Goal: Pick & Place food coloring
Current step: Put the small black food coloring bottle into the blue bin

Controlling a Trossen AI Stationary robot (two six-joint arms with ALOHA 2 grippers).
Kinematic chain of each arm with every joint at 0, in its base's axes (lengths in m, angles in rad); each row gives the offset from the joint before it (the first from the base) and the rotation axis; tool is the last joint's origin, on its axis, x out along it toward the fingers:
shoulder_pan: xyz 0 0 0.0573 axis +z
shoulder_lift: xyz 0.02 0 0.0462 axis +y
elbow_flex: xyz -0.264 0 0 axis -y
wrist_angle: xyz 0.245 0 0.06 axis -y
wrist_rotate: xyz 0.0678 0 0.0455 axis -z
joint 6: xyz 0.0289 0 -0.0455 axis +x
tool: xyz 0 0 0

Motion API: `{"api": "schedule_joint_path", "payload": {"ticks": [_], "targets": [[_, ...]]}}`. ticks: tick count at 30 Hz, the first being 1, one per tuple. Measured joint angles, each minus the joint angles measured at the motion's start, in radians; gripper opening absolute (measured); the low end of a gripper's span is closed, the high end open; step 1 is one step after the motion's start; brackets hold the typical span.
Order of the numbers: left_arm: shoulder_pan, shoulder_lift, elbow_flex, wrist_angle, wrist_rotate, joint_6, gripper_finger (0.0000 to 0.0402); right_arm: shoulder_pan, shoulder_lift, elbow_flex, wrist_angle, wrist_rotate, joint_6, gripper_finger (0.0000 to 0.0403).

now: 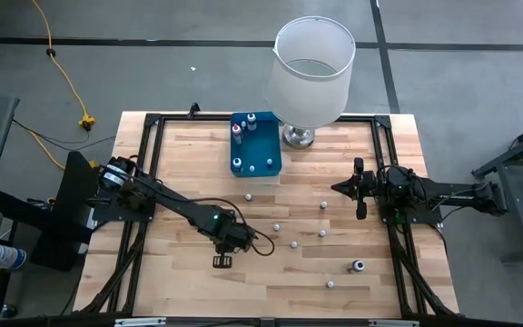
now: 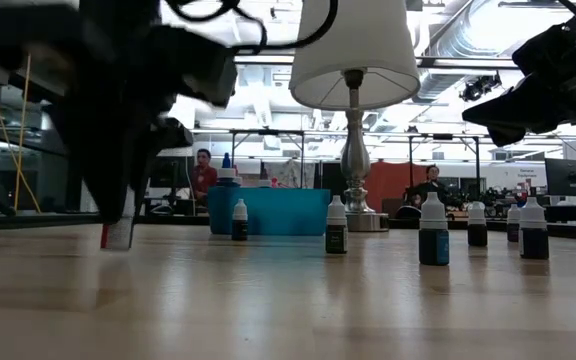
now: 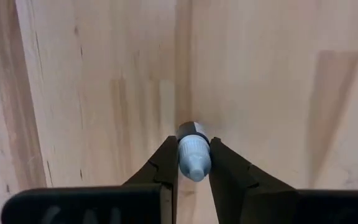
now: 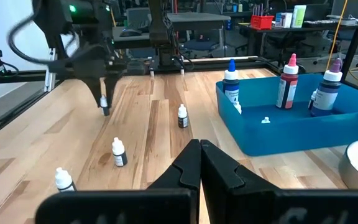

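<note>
Your left claw [image 3: 194, 163] grips one food coloring bottle [image 3: 193, 154] between its fingers, low over the bench [image 1: 189, 282]. Your right claw [image 4: 199, 163] is fully closed and empty, with the blue tray [image 4: 303, 124] just ahead of it.

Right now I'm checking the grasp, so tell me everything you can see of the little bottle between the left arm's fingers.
The small bottle has a white, ribbed cap with a tapered tip and looks plastic. It is held just above the wooden table, toward its front left. The left end effector reaches down over it, a dark finger flanking each side of the cap, seemingly touching. The low view shows a red patch near its base.
</note>
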Motion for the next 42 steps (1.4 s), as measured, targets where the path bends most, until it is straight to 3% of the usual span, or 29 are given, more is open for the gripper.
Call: {"api": "schedule_joint_path", "payload": {"ticks": [9, 22, 30, 42], "targets": [[0.012, 0.0, 0.187, -0.124, -0.004, 0.001, 0.0051, 0.0, 0.0, 0.0, 0.0, 0.0, 0.0, 0.0], [0.062, 0.0, 0.483, -0.466, -0.044, 0.211, 0.0051, 0.0, 0.0, 0.0, 0.0, 0.0, 0.0, 0.0], [0.168, 0.0, 0.517, -0.583, -0.208, 0.393, 0.0051, 0.0, 0.0, 0.0, 0.0, 0.0, 0.0, 0.0], [0.379, 0.0, 0.517, -0.535, -0.19, 0.813, 0.0051, 0.0, 0.0, 0.0, 0.0, 0.0, 0.0, 0.0]]}}
